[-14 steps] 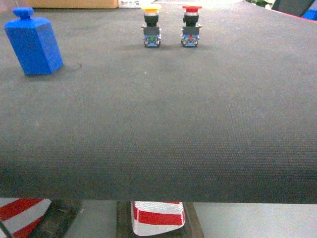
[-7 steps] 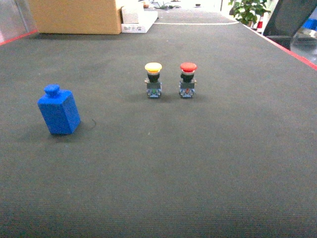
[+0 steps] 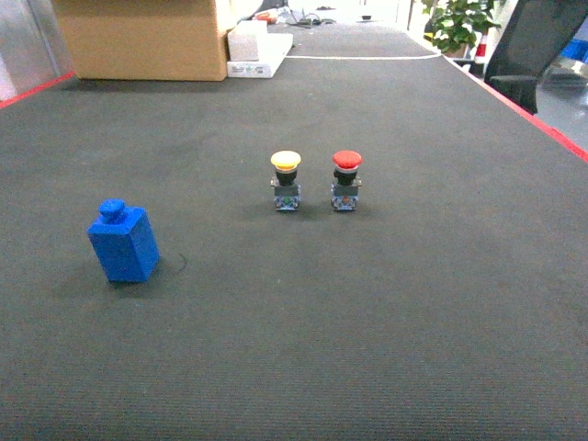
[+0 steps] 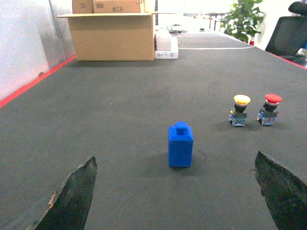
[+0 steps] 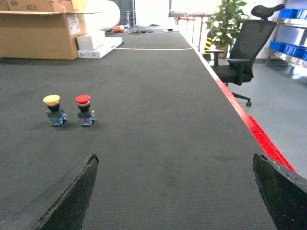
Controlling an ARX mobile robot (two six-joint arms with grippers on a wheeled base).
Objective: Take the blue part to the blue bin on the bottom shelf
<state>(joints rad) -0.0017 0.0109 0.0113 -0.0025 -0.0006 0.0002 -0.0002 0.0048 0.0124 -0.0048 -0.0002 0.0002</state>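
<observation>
Your head view shows the blue part [image 3: 124, 243] upright on the dark desk [image 3: 367, 312], left of the yellow push-button [image 3: 286, 180] and red push-button [image 3: 345, 179]. Your left wrist view centres it between the left hand's [image 4: 175, 191] spread fingers. Your right wrist view misses it; the right hand [image 5: 175, 189] is spread too, far from an office chair [image 5: 242, 48].
</observation>
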